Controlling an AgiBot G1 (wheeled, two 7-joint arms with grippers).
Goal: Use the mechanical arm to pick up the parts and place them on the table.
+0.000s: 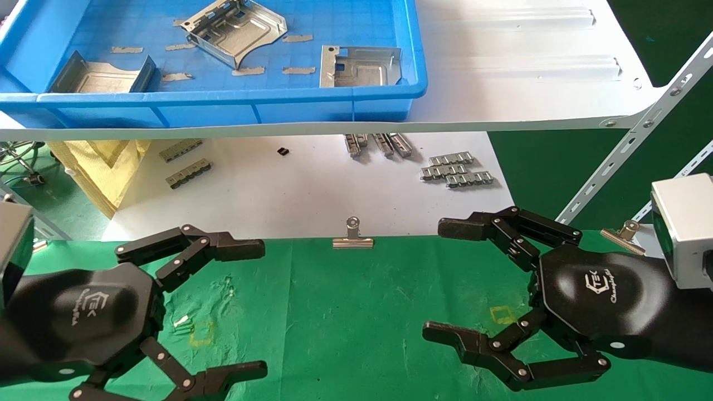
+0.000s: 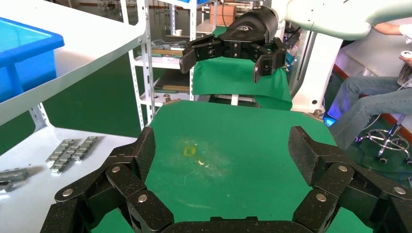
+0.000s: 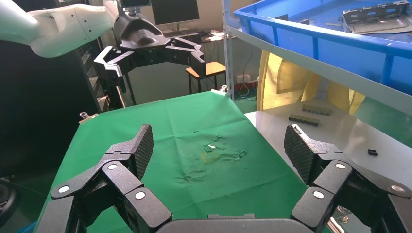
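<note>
Head view: three parts lie in a blue bin (image 1: 384,97) on the white shelf (image 1: 529,83), at about 11 to 12 o'clock. One part (image 1: 237,29) sits tilted near the bin's middle, another (image 1: 361,65) lies at its right end, and a third (image 1: 103,75) rests at its left end against the front wall. Small grey strips (image 1: 297,70) are scattered on the bin floor around them.

The left gripper (image 1: 248,309) hovers over the green surface (image 1: 345,312) at 8 o'clock, its jaws spread wide and holding nothing; the left wrist view shows the same gap with bare cloth between the fingers (image 2: 141,155). The right gripper (image 1: 451,281) hangs over the surface at 4 o'clock, jaws also spread and empty, with its fingers (image 3: 301,150) wide apart in the right wrist view.

A yellow square outline (image 1: 201,333) marks the cloth between the left fingers, and another (image 1: 503,315) lies just beside the right hand. A binder clip (image 1: 352,236) grips the cloth's far edge at 12 o'clock. Beyond it, on a white sheet (image 1: 289,189) under the shelf, lie ridged strips (image 1: 457,170) at 1 o'clock and darker ones (image 1: 186,164) at 11 o'clock.
</note>
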